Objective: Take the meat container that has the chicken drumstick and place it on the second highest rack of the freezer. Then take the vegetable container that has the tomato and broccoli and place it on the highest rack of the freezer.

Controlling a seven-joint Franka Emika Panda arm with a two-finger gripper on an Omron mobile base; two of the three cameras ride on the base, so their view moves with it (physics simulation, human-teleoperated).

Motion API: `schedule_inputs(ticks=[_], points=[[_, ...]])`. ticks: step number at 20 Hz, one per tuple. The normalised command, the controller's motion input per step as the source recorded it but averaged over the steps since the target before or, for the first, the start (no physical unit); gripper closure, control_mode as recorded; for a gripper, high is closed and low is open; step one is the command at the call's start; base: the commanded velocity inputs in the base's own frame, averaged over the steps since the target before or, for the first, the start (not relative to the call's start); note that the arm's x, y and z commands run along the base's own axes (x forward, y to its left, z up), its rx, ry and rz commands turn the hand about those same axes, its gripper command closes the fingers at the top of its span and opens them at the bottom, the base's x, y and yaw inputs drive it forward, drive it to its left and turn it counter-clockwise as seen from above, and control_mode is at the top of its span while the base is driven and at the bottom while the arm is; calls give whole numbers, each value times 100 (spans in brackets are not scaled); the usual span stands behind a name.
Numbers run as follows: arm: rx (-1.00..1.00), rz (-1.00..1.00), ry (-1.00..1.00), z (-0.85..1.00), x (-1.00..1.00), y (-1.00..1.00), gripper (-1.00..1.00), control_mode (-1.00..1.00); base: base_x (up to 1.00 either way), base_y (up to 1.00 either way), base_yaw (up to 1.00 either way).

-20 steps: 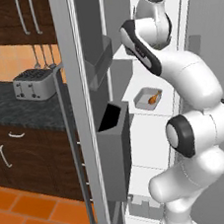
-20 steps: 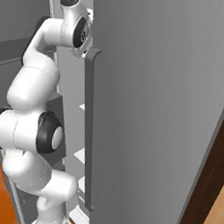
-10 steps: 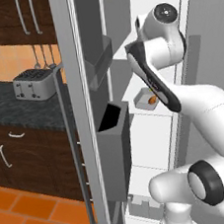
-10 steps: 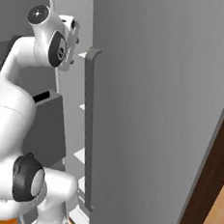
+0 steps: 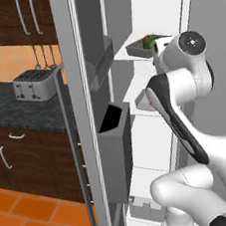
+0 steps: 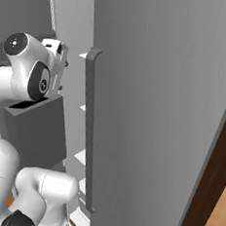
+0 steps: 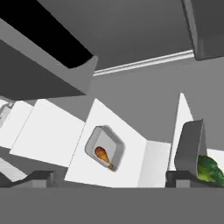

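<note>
Since the jaws stand released, wide apart with nothing between them, and both fingertips (image 7: 40, 177) show bare in the hand view, I'd read this as a hands-off moment, not a grasp. Nearest to them is the vegetable container (image 7: 190, 146): it sits just beside the right-hand tip in that view, on edge as the camera sees it, with the broccoli (image 7: 209, 169) poking out at its low end; the tomato I can't make out there. In the left base view the same container (image 5: 141, 47) rests on the upper white shelf (image 5: 128, 57), right next to the robot's hand, a spot of red and green showing over its rim. Farther along the jaws' line, roughly centred between the tips and well apart from them, the meat container (image 7: 105, 147) lies flat on the next shelf (image 7: 83, 153), and the chicken drumstick (image 7: 103, 155) inside runs diagonally across the tray, thick end up-left, bone tip down-right. From the left base view that shelf is one level below the vegetable one, partly hidden by the arm. Judgement: both trays look placed in the freezer (image 5: 159, 144), top rack and second rack; the coming move likely only needs a clean retreat past the dark door bin (image 5: 113, 135). Beyond, a toaster (image 5: 34, 85) sits on the countertop (image 5: 14, 109).
</note>
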Motion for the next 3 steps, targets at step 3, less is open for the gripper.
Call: schedule_inputs(ticks=[3], points=[[0, 0, 0, -100, -100, -2, -100, -100, 0, 0, 0]])
